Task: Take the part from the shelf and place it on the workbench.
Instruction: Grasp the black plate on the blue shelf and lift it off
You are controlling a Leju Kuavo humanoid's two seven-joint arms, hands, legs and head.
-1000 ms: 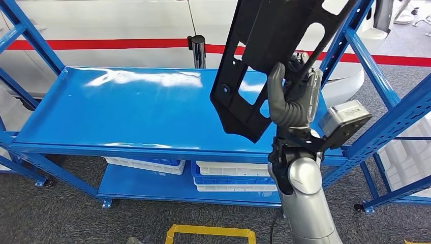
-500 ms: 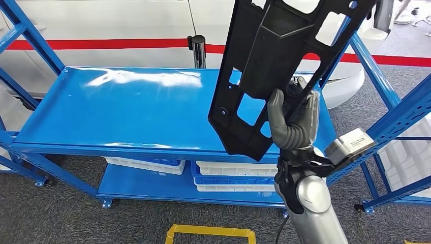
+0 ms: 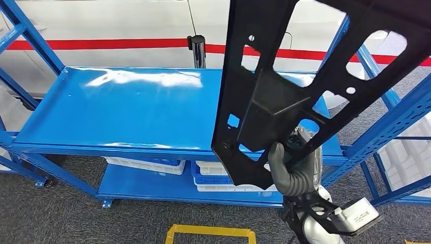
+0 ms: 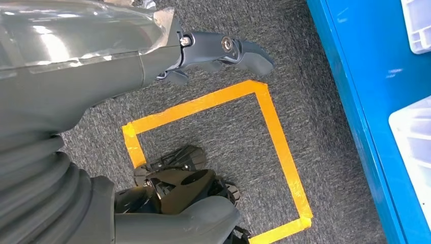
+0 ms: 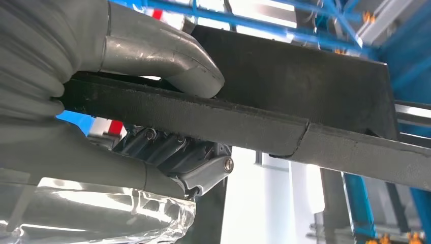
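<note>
A large black plastic part (image 3: 284, 101) with several cut-outs is held up off the blue shelf (image 3: 127, 107), close to my head camera, tilted and covering the shelf's right end. My right hand (image 3: 295, 170) grips its lower edge, thumb on the near face and fingers behind. In the right wrist view the thumb (image 5: 162, 56) presses on the part's edge (image 5: 284, 86). My left hand (image 4: 101, 66) hangs over the floor with nothing in it.
The blue shelf frame's uprights (image 3: 391, 122) stand just right of the part. White crates (image 3: 223, 175) sit on the lower shelf. A yellow tape square (image 3: 211, 234) marks the grey carpet in front. A black post (image 3: 197, 48) and a white, red-striped body stand behind.
My right hand has pulled back towards me, drawing the part closer to the camera. The shelf has not moved.
</note>
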